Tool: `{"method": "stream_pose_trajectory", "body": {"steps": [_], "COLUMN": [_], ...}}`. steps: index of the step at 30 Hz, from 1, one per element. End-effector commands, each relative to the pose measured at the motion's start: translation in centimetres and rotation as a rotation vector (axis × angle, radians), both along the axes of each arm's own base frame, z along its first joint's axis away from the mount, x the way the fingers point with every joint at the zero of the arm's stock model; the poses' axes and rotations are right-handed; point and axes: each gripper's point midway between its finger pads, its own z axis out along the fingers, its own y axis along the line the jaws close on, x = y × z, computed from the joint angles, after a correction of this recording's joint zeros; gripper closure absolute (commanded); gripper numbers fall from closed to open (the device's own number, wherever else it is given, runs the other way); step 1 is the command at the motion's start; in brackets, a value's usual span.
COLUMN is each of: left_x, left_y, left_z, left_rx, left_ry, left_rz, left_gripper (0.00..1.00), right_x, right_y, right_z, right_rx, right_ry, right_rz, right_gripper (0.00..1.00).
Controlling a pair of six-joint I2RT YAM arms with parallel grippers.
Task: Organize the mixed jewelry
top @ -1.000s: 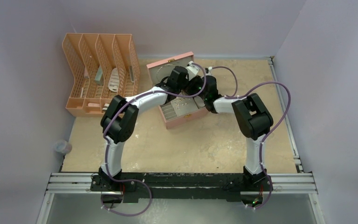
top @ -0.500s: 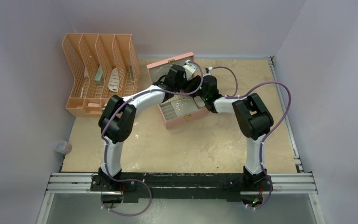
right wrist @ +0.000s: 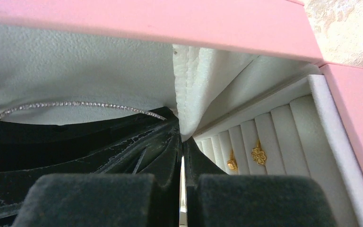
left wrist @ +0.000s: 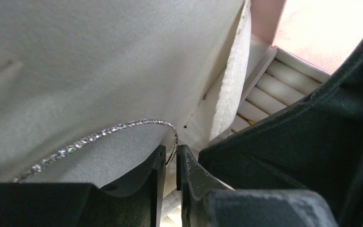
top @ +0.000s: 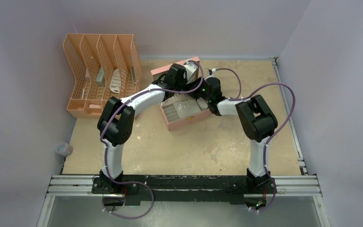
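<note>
The thin silver loop [left wrist: 99, 133] lies against the white lining inside the lid of the pink jewelry box [top: 189, 122]. My left gripper [left wrist: 171, 156] is slightly open, with the loop's end between its jaws. The loop also shows in the right wrist view [right wrist: 75, 104]. My right gripper [right wrist: 182, 146] is shut on the edge of the lid's white fabric pocket [right wrist: 194, 94]. Two small gold pieces [right wrist: 258, 153] sit in the box's ring rolls. From above, both grippers meet over the box's back half, the left [top: 189, 72] and the right [top: 204, 89].
An orange file organizer [top: 101, 71] stands at the back left, close to the box lid [top: 160, 71]. A small clear cup [top: 63, 149] sits at the left table edge. Walls enclose the back and sides.
My left gripper has moved only a little. The lid looks tipped more upright. The right arm has barely moved.
</note>
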Motion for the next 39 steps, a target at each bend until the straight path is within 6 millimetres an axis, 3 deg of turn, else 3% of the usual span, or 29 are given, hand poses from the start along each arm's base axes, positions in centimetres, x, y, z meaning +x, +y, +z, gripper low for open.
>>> {"method": "stream_pose_trajectory", "body": {"steps": [1,8,20,31,39], "left_x": [1.0,0.7,1.0,0.5,0.2], "left_y": [1.2,1.1,0.9,1.1,2.4], "left_z": [6.1,6.7,6.7,7.7,7.7], "left_rx": [-0.100,-0.133,-0.176,-0.214,-0.210], "left_ry": [-0.076,-0.065,-0.088,-0.099,-0.129], "left_rz": [0.052,0.059,0.083,0.093,0.151], "left_gripper": [0.84,0.83,0.65,0.64,0.70], "right_x": [-1.7,-1.4,0.4,0.7,0.9], "right_y": [1.1,1.3,2.1,2.4,2.5], "right_z": [3.2,3.4,3.3,3.5,3.7], "right_rx": [0.042,0.040,0.018,0.023,0.027], "right_ry": [-0.049,-0.049,-0.027,-0.035,-0.042], "right_rz": [0.085,0.085,0.088,0.093,0.096], "right_gripper": [0.99,0.99,1.00,1.00,0.97]}}
